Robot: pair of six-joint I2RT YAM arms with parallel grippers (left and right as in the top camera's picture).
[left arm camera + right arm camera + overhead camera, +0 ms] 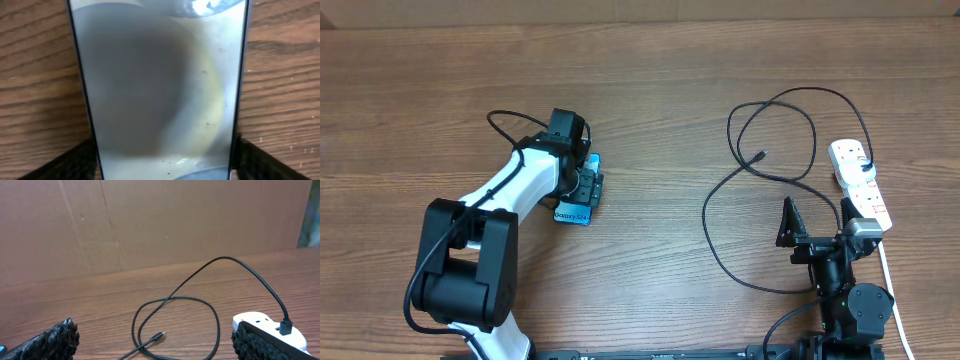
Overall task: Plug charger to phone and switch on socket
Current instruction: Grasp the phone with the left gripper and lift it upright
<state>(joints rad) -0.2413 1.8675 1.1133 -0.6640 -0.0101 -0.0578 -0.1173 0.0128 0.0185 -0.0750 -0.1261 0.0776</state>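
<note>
left gripper: put astride phone to steady it, grip couldn't be told tbh
right gripper: spread wide, charger tip at 11 o'clock

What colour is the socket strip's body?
The socket is white; the overhead view shows it best.

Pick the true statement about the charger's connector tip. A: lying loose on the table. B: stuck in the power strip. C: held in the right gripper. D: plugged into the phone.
A: the connector tip lies bare on the table, well apart from the phone and the right gripper.
</note>
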